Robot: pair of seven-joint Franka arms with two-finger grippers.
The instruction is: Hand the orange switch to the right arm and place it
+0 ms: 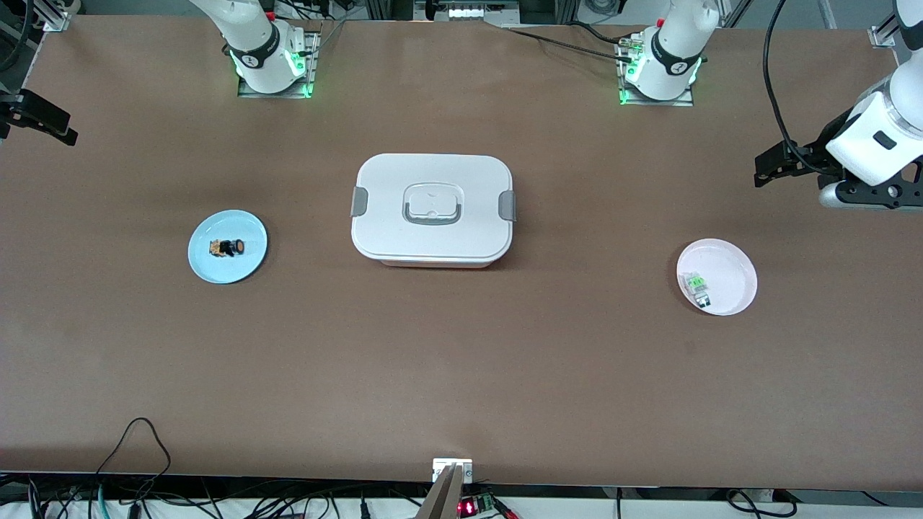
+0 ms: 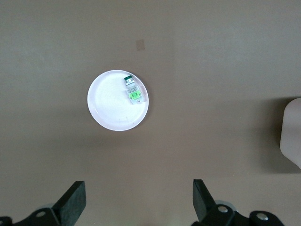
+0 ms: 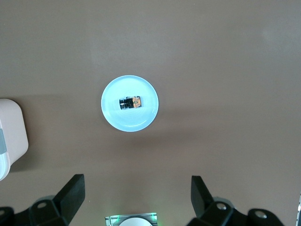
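Note:
The orange switch (image 1: 227, 247), a tiny black block with an orange end, lies on a light blue plate (image 1: 245, 263) toward the right arm's end of the table. It also shows in the right wrist view (image 3: 130, 102). My right gripper (image 3: 136, 188) is open and empty, high over the table between its base and the blue plate; it shows at the edge of the front view (image 1: 43, 119). My left gripper (image 2: 137, 190) is open and empty, high over the left arm's end of the table (image 1: 771, 167).
A white lidded box (image 1: 433, 209) with grey latches stands mid-table. A pale pink plate (image 1: 735, 274) holds a small white-and-green part (image 1: 698, 287) toward the left arm's end. The arm bases (image 1: 267, 61) stand along the table's back edge.

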